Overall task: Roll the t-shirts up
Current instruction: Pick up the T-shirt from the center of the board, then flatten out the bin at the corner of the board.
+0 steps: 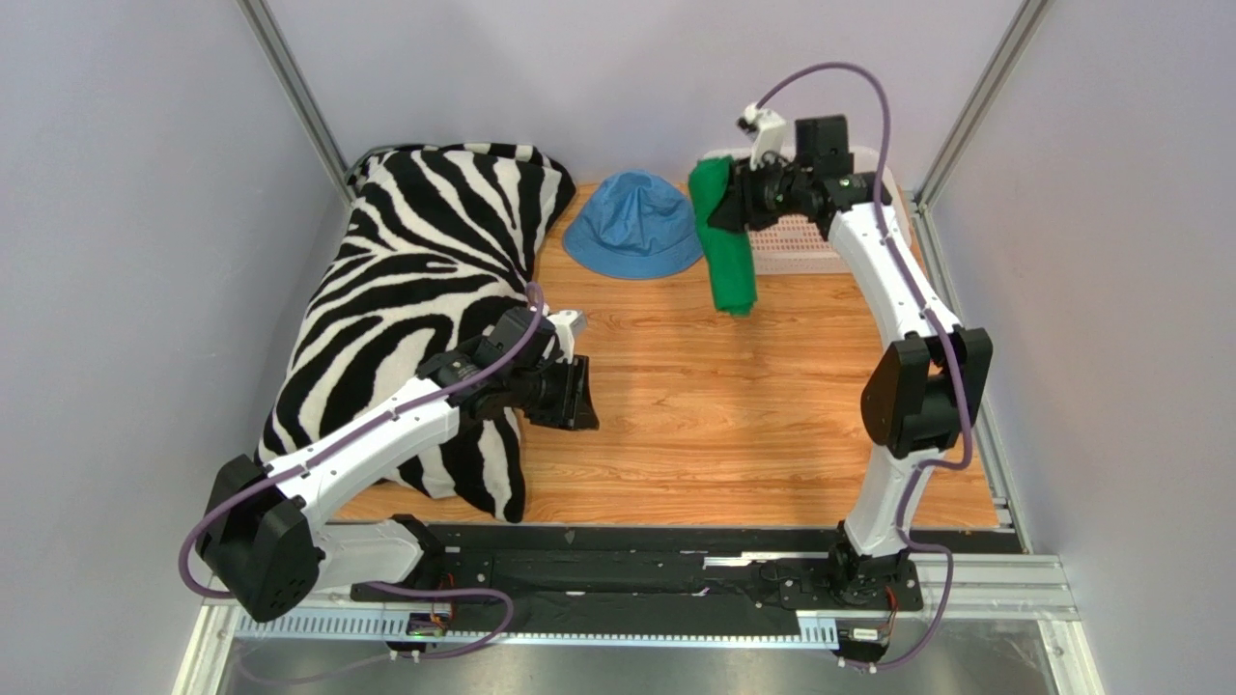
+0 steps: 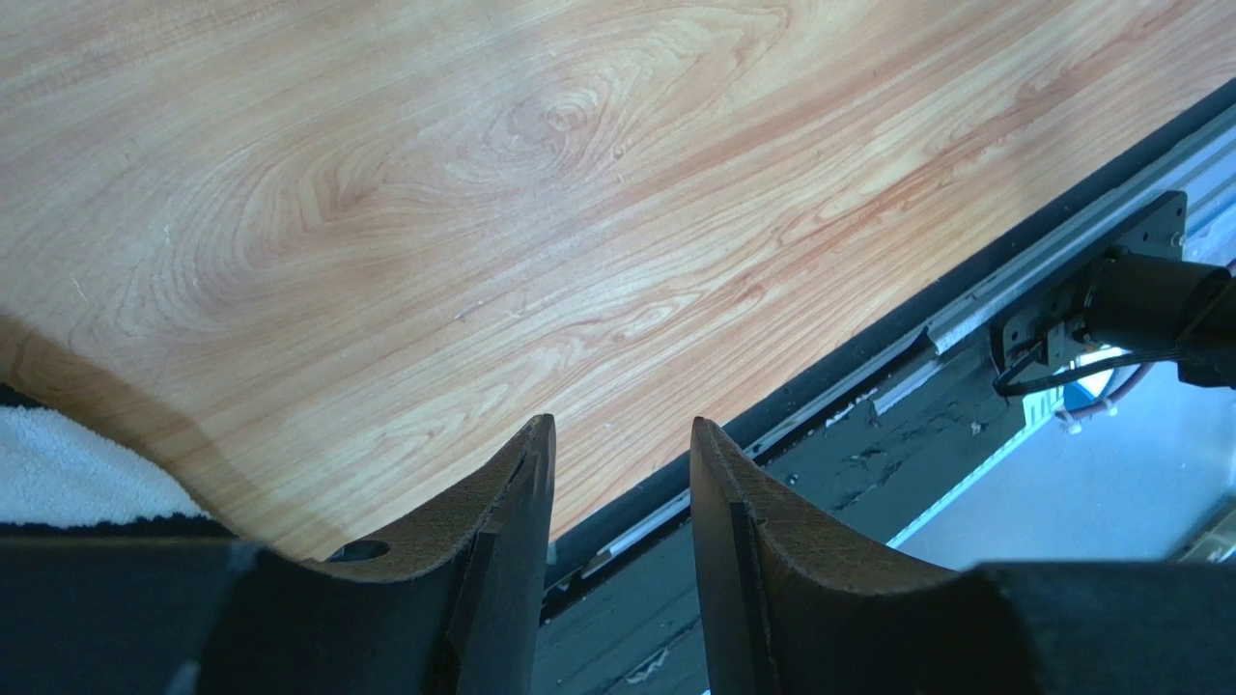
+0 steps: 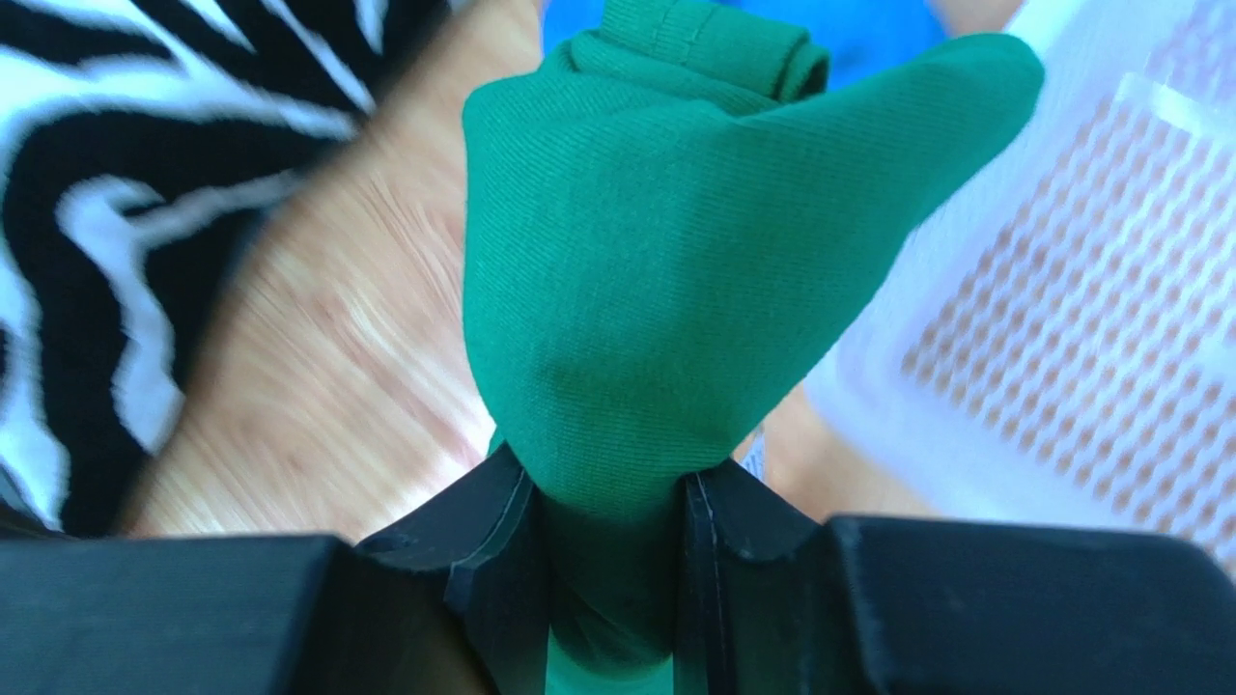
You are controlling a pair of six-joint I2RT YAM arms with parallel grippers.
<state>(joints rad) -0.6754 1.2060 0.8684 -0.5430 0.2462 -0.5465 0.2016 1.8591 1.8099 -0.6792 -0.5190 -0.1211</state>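
Note:
The green t-shirt (image 1: 723, 246) hangs in a bunched strip at the back of the table, right of the blue hat. My right gripper (image 1: 721, 196) is shut on its upper end and holds it up; in the right wrist view the green cloth (image 3: 682, 261) fills the gap between the fingers (image 3: 486, 536). My left gripper (image 1: 578, 394) is open and empty, low over bare wood beside the zebra pillow. In the left wrist view its fingertips (image 2: 530, 464) stand apart over the table's near edge.
A black-and-white zebra pillow (image 1: 421, 304) covers the left side of the table. A blue bucket hat (image 1: 634, 222) lies at the back middle. A white mesh basket (image 1: 813, 239) stands at the back right, under the right arm. Grey walls enclose the table.

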